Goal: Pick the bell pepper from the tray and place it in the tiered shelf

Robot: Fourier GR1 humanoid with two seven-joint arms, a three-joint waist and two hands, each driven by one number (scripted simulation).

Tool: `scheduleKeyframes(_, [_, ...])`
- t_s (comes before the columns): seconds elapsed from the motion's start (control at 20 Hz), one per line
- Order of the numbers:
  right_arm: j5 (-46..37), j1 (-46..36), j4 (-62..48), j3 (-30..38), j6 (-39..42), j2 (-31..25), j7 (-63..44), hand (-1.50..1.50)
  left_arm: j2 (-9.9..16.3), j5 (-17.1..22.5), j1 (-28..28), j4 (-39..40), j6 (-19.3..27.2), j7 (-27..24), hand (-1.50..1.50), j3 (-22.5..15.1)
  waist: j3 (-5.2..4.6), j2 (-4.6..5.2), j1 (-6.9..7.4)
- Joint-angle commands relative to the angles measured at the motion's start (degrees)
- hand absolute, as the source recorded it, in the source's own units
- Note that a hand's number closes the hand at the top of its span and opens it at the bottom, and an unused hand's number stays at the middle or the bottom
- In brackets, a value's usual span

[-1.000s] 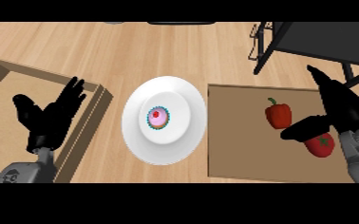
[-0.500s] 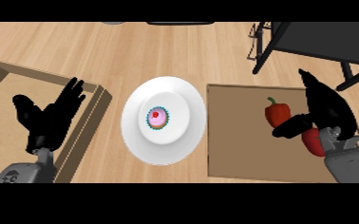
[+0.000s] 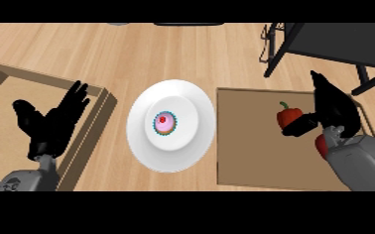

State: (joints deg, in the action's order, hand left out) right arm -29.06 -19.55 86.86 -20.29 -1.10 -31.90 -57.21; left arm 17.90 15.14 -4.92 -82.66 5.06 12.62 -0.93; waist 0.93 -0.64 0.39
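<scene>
A red bell pepper (image 3: 288, 114) with a green stem lies on the flat brown tray (image 3: 245, 148) at the right. My right hand (image 3: 334, 106) is just right of the pepper, open, fingers pointing away from me. Its thumb (image 3: 300, 126) reaches under the pepper's near side, touching it or nearly so. A second red item (image 3: 321, 146) lies on the tray, half hidden by my right forearm. The black tiered shelf (image 3: 322, 39) stands at the far right, beyond the tray. My left hand (image 3: 51, 124) rests open at the left edge, fingers up.
A white plate (image 3: 147, 144) with a pink cupcake (image 3: 164, 123) lies in the middle, between my hands. A wooden box (image 3: 95, 124) with raised walls lies at the left under my left hand. The shelf's black legs (image 3: 277, 54) come down close to the tray's far edge.
My right hand has moved left, up against the pepper, and its forearm now covers more of the second red item. The left hand has not moved.
</scene>
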Motion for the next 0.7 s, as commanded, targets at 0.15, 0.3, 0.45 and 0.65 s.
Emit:
scheduleKeyframes(0.15, [-3.53,-1.97,-4.34,0.01,-2.69,4.51,1.31,-1.50,-0.25,-0.08,2.55,4.64,-1.49,3.28,0.00,-0.69,-0.93,0.85,0.13])
scheduleKeyframes(0.3, [-3.18,-0.20,-6.37,1.14,-2.98,3.87,5.65,-1.50,-1.35,-0.73,2.66,3.04,-0.54,4.38,0.00,-1.63,-0.90,0.80,-0.10])
scheduleKeyframes(0.45, [0.80,-1.20,-8.88,-3.03,7.79,2.85,8.72,1.50,-2.56,-1.05,2.65,4.74,-0.25,2.06,0.00,-1.66,-0.95,1.26,0.42])
scheduleKeyframes(0.65, [-0.54,-1.04,-8.59,-2.79,4.63,5.72,11.95,1.50,-2.52,-1.44,2.99,0.43,0.96,6.24,0.00,-2.25,-0.88,0.71,0.09])
